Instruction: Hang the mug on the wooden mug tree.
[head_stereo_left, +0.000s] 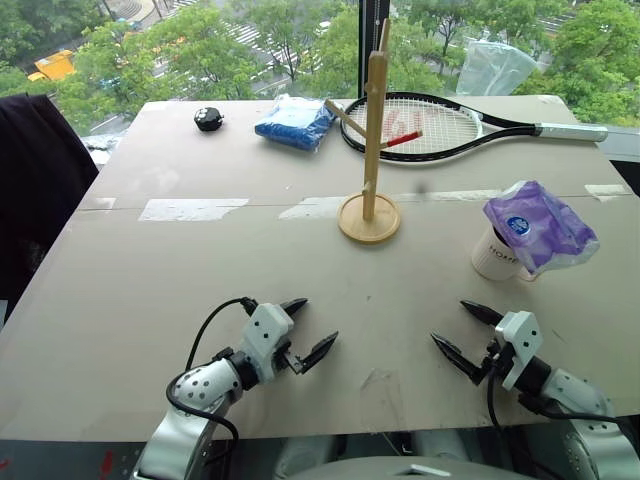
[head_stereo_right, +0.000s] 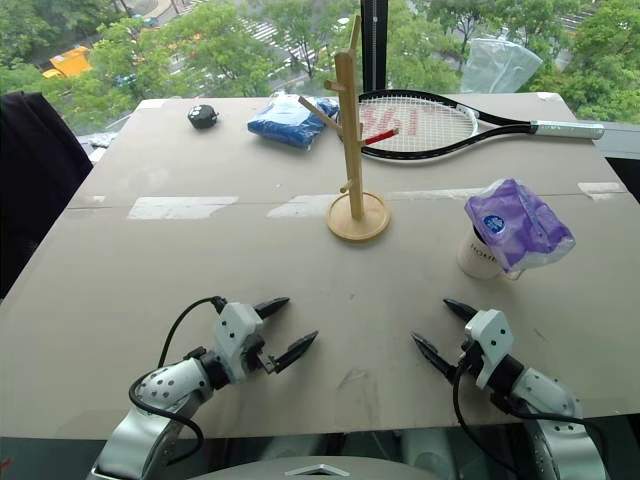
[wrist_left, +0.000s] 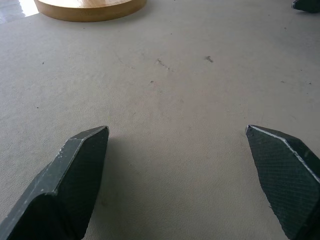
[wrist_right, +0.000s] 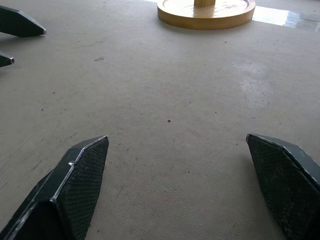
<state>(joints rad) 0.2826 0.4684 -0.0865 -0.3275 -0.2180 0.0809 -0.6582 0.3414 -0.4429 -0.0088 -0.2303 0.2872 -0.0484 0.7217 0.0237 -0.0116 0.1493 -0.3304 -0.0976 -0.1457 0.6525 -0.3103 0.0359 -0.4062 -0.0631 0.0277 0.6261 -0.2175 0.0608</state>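
The white mug (head_stereo_left: 491, 256) stands on the right side of the table, mostly covered by a purple plastic packet (head_stereo_left: 540, 226) lying on top of it. The wooden mug tree (head_stereo_left: 372, 150) stands upright on its round base (head_stereo_left: 368, 220) near the table's middle; that base also shows in the wrist views (wrist_left: 90, 7) (wrist_right: 206, 12). My left gripper (head_stereo_left: 309, 328) hovers open over the near left of the table, holding nothing. My right gripper (head_stereo_left: 459, 332) is open and empty at the near right, in front of the mug and apart from it.
A black-framed tennis racket (head_stereo_left: 440, 125) lies behind the mug tree. A blue packet (head_stereo_left: 294, 122) and a small black object (head_stereo_left: 208, 119) sit at the far left. A clear plastic bag (head_stereo_left: 492, 68) is at the far edge. Strips of tape (head_stereo_left: 190, 209) cross the tabletop.
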